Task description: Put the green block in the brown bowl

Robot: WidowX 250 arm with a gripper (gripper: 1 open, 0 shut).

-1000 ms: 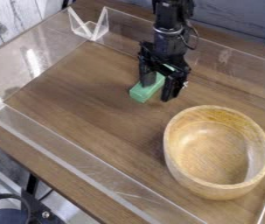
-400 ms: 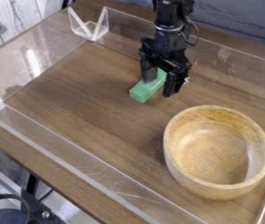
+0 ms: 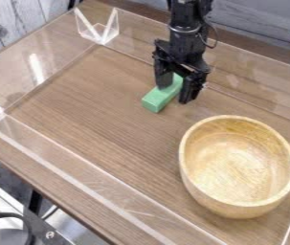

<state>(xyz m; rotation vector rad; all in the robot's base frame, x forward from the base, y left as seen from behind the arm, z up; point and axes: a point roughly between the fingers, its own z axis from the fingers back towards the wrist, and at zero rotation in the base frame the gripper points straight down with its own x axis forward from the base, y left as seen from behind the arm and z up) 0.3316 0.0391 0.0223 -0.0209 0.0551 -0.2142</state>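
The green block (image 3: 158,99) lies flat on the wooden table, just right of centre toward the back. My gripper (image 3: 175,90) points straight down right over the block's far end, its black fingers (image 3: 189,88) spread open on either side of that end. Whether the fingers touch the block cannot be told. The brown bowl (image 3: 238,165) sits upright and empty at the front right, about a bowl's width away from the block.
Clear acrylic walls (image 3: 48,126) fence the wooden table on all sides, with a clear bracket (image 3: 99,26) at the back left corner. The dark arm (image 3: 186,24) rises from the gripper toward the back.
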